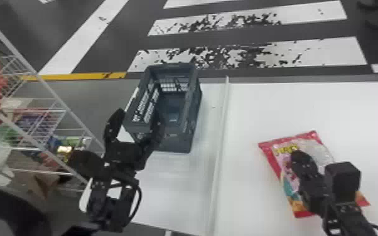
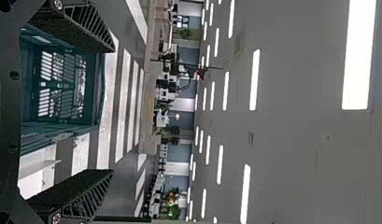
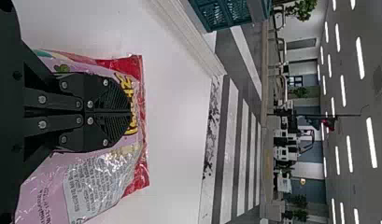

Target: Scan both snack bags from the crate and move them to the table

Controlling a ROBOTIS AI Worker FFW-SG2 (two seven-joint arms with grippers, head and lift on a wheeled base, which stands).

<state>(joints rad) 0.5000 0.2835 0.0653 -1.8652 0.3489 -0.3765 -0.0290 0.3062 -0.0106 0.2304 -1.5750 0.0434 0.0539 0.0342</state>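
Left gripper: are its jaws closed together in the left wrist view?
No, the left gripper has its jaws wide apart, with the crate beyond them.

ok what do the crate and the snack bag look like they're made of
The crate looks like rigid moulded plastic, fairly matt, going by its straight, stiff walls with rows of slots cut through. The snack bag seems to be thin, glossy plastic film, judging by its crinkles and bright glints; whether it has a foil layer, I can't tell.
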